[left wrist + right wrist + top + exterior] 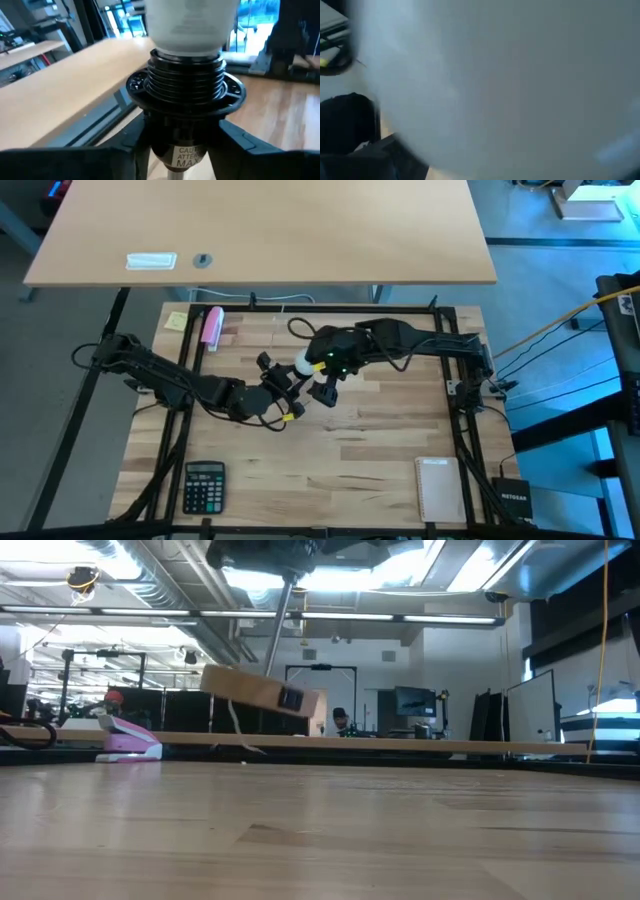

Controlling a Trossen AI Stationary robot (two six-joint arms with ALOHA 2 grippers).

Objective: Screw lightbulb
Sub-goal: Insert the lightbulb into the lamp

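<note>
Threading step under way mid-counter. Left gripper [283,392] has its fingers clamped on the black socket [184,107], held off the counter [380,450]. Just beyond, the lightbulb [186,25] sits in the right gripper [318,370], screw base partly entered, long axis in line with the socket. Next: likely more turns, axis kept true.

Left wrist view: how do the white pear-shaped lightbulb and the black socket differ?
The white pear-shaped lightbulb is smooth, with a ribbed screw base; the black socket bears a printed label. The socket sits between the fingers of the left gripper; the lightbulb does not. Both share one axis, threads entering the socket.
</note>
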